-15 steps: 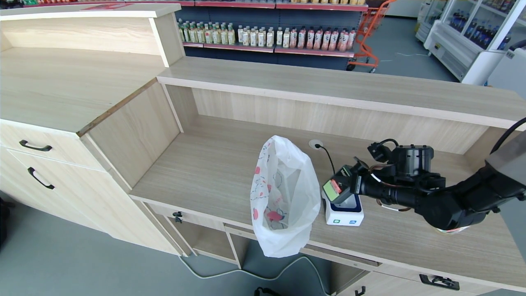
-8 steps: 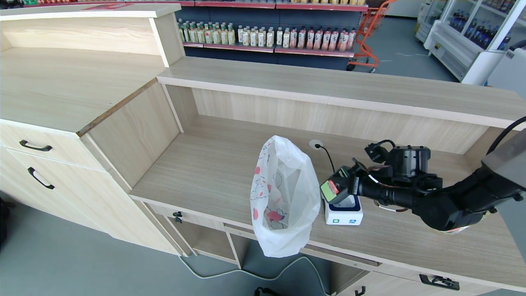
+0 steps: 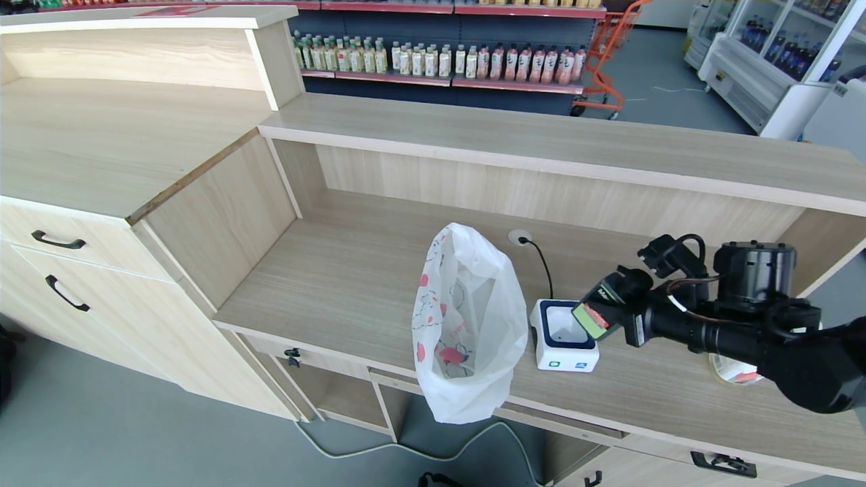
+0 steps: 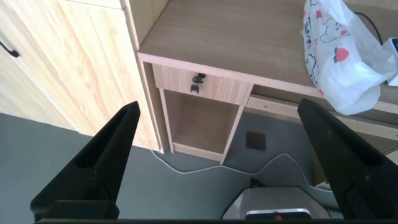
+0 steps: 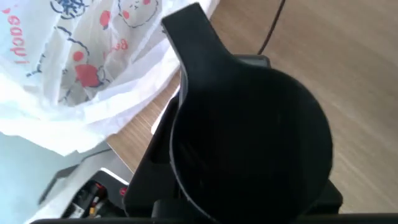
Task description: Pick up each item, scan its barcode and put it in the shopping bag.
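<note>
My right gripper is shut on a small dark box with a green and red face, held well above the counter to the right of the scanner. The white and blue scanner stands on the counter with its window uncovered. A white shopping bag printed with red and blue figures hangs open at the counter's front edge, left of the scanner. In the right wrist view the dark box blocks most of the picture, with the bag beyond it. My left gripper hangs open over the floor in front of the counter.
A round white and red container lies on the counter under my right arm. The scanner's black cable runs back to a port in the counter. A raised ledge borders the back, a taller cabinet the left.
My right arm has drawn back to the right with the box, from over the scanner to beside it, so the scanner window now shows. The bag and scanner have not moved.
</note>
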Robot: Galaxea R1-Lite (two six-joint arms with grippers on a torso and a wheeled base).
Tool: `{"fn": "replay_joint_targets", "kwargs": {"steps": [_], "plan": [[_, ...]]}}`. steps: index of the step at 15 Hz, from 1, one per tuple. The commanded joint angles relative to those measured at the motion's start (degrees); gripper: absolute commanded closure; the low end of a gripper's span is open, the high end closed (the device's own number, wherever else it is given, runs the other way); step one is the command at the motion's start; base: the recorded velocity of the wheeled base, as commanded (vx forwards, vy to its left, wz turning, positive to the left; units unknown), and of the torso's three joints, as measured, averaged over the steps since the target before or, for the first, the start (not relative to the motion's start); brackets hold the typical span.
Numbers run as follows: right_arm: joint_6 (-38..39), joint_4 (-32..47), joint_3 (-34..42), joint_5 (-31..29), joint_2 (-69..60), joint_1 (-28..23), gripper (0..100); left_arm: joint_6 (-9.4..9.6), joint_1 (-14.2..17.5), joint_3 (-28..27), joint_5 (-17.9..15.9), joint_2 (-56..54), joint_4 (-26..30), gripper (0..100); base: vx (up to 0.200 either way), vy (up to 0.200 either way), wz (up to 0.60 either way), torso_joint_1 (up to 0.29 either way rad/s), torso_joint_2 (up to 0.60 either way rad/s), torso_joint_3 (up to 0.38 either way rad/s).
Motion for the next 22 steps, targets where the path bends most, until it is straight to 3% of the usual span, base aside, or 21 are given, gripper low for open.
{"fn": "replay_joint_targets", "kwargs": {"steps": [1,7,11,15,22], "plan": [[-10.92,-0.57,6.30,0.10,-12.64,-7.07,100,-0.01,0.00,0.01,-0.01,-0.02,0.04,0,0.000,0.000,0.00,0.000,0.00,0.000],[-20.23,-4.26,7.09,0.19,-18.26,-10.06,100,-0.01,0.00,0.01,-0.01,-0.02,0.04,0,0.000,0.000,0.00,0.000,0.00,0.000],[-23.04,-4.53,6.91,0.46,-18.52,-8.21,100,-0.01,0.00,0.01,-0.01,-0.02,-0.05,0,0.000,0.000,0.60,0.004,0.00,0.002],[-22.87,-12.61,3.57,0.37,-9.38,0.66,100,-0.01,0.00,0.01,-0.01,-0.02,-0.05,0,0.000,0.000,0.60,0.006,0.00,0.001],[-15.75,-11.21,2.78,0.28,6.00,1.37,100,-0.01,0.00,0.01,-0.01,-0.02,0.04,0,0.000,0.000,0.00,0.000,0.00,0.000]]}}
